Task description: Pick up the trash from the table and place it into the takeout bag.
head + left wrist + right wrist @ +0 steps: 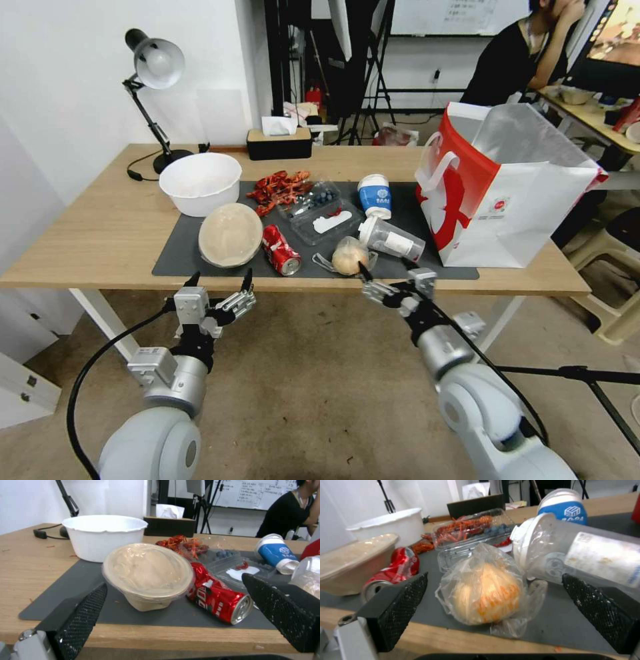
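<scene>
Trash lies on the dark mat of the table (100, 233): a beige bowl with a clear lid (230, 235) (148, 573), a crushed red soda can (281, 249) (216, 597), a bagged tan lump (349, 257) (486, 595), a clear lidded cup (392, 239) (580, 552) on its side, and a blue-white paper cup (374, 195) (565, 506). The takeout bag (507, 193) stands open at the right. My left gripper (221, 283) hangs open just off the table's front edge, facing the bowl and can. My right gripper (387, 270) is open at the edge before the bagged lump.
A white bowl (200, 181), red crayfish shells (280, 187) and clear clamshell trays (320, 213) sit farther back on the mat. A desk lamp (155, 67) and tissue box (279, 141) stand at the rear. A chair (613, 267) is right of the table.
</scene>
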Controlling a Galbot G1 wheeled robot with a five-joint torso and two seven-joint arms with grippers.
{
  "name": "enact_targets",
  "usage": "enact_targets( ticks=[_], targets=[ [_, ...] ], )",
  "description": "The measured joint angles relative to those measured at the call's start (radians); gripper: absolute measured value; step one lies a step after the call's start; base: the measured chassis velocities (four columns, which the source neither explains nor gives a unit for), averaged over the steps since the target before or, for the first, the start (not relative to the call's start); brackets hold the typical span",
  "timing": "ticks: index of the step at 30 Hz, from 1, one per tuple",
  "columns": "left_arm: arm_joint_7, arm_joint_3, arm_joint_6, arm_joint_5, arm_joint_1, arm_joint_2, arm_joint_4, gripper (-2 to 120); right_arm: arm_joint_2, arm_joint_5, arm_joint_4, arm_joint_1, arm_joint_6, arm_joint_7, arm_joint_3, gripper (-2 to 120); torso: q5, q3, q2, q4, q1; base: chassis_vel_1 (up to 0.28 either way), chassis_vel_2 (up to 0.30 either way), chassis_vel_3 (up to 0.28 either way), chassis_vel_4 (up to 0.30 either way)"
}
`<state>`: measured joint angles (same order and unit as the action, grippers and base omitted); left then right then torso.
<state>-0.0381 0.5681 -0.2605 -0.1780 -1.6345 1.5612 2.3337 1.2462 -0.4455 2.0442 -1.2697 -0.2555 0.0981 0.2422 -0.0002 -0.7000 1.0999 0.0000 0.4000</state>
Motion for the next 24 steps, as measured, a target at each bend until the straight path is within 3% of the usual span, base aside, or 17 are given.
enact_targets(
  ticks=[13,20,24],
  targets=[
    [-0.002,0.024,0.022,0.006,-0.01,0.002,0.001,100,0.036,-0.023,-0.1,0.12,-0.067,0.075,-0.073,96,0.0001,0.0,0.0,0.0,0.0,0.0,0.0,0.0,0.0],
    [-0.002,0.029,0.026,0.006,-0.006,0.0,-0.011,100,0.041,-0.026,-0.107,0.134,-0.103,0.102,-0.082,75,0.0001,0.0,0.0,0.0,0.0,0.0,0.0,0.0,0.0],
    [-0.003,0.028,0.029,0.006,-0.002,-0.002,-0.019,100,0.042,-0.029,-0.107,0.135,-0.112,0.113,-0.082,55,0.0002,0.0,0.0,0.0,0.0,0.0,0.0,0.0,0.0]
  ],
)
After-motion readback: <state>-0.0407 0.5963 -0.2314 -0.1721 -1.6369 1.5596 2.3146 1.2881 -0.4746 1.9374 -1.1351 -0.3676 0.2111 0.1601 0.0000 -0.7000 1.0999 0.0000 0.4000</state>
